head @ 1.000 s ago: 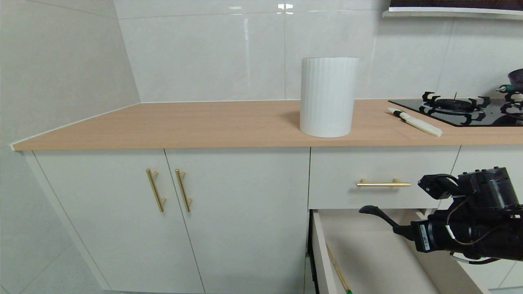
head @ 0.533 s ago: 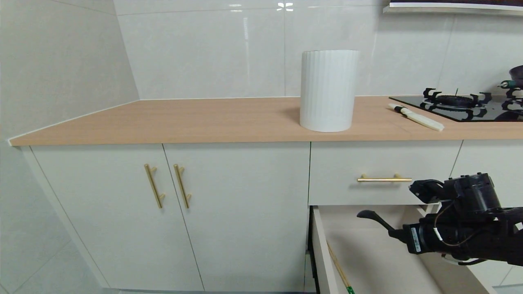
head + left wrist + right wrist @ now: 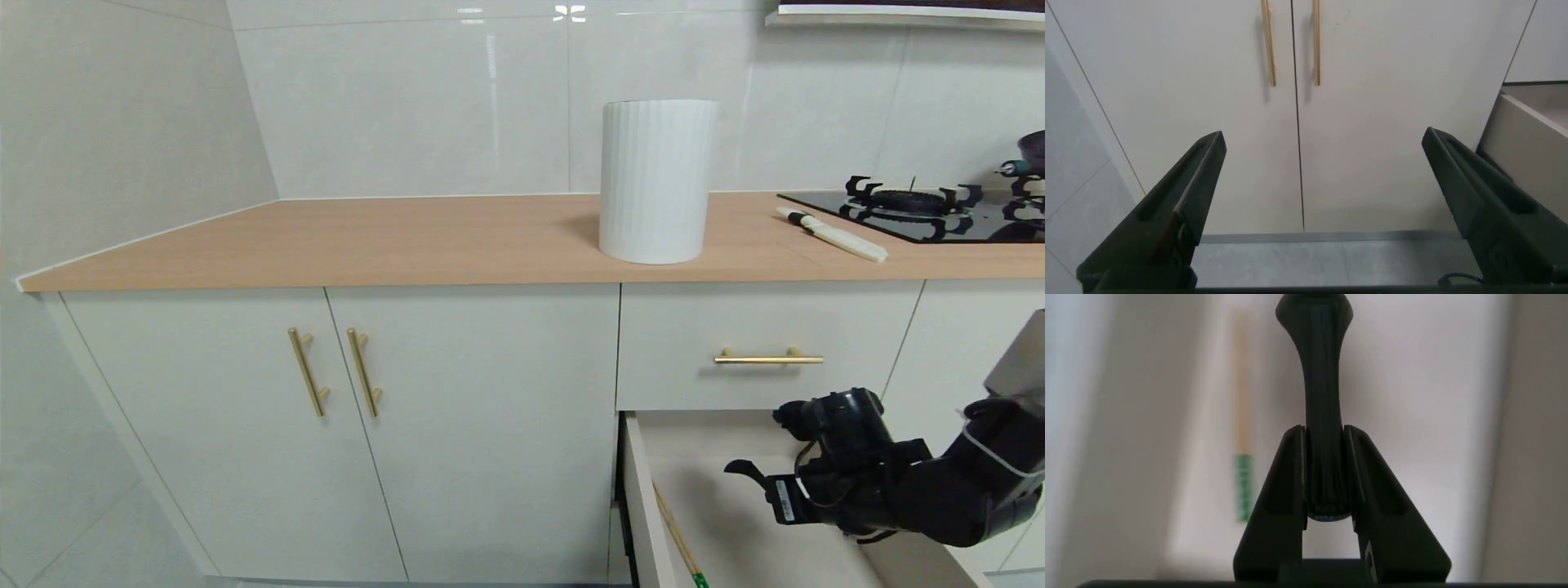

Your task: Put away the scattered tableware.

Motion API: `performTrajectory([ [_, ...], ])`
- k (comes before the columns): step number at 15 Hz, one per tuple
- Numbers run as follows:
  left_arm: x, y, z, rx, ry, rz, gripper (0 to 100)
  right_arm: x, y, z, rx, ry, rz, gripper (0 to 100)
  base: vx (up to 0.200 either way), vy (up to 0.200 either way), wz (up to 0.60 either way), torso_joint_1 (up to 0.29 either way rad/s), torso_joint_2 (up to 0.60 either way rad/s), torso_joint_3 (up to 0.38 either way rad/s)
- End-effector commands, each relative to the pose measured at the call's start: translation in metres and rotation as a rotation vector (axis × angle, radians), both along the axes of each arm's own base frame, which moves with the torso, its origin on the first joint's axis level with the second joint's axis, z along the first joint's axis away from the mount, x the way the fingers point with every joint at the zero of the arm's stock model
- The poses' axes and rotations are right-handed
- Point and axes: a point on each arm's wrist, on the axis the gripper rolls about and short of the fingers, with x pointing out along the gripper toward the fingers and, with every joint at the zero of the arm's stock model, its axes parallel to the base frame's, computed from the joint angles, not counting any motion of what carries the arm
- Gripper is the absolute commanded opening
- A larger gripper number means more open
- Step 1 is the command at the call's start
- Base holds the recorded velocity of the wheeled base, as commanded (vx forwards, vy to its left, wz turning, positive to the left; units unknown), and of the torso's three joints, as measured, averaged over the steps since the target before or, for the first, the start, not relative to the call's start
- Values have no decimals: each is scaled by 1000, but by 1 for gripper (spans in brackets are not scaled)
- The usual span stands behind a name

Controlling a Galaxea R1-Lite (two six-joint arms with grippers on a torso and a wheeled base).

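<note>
My right gripper (image 3: 790, 495) is shut on a black utensil (image 3: 743, 471) and holds it low over the open drawer (image 3: 639, 490) under the counter. In the right wrist view the black utensil (image 3: 1323, 384) sticks out from between the shut fingers of the right gripper (image 3: 1324, 441), its rounded end over the drawer floor. A wooden chopstick (image 3: 674, 541) with a green end lies along the drawer's left side, and the same chopstick (image 3: 1241, 425) appears beside the utensil in the right wrist view. A cream-coloured utensil (image 3: 831, 235) rests on the counter near the stove. My left gripper (image 3: 1327, 192) is open, facing the cabinet doors.
A tall white ribbed container (image 3: 655, 181) stands on the wooden counter (image 3: 408, 241). A black gas stove (image 3: 918, 214) is at the right. A shut drawer with a gold handle (image 3: 767, 358) sits just above the open one. Two cabinet doors (image 3: 1290, 98) with gold handles are to the left.
The right arm has dropped and turned, bringing the black utensil lower into the drawer. The head camera tilted slightly early on.
</note>
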Motion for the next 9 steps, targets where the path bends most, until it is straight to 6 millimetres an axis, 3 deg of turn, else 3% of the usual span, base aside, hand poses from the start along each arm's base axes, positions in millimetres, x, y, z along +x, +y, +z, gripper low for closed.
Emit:
performTrajectory([
  [1, 0, 0, 0, 0, 0, 0, 100, 5, 1, -33, -31, 94, -5, 0, 0, 0, 0, 0, 0, 0],
  [9, 0, 0, 0, 0, 0, 0, 100, 9, 0, -65, -96, 166, -33, 0, 0, 0, 0, 0, 0, 0],
])
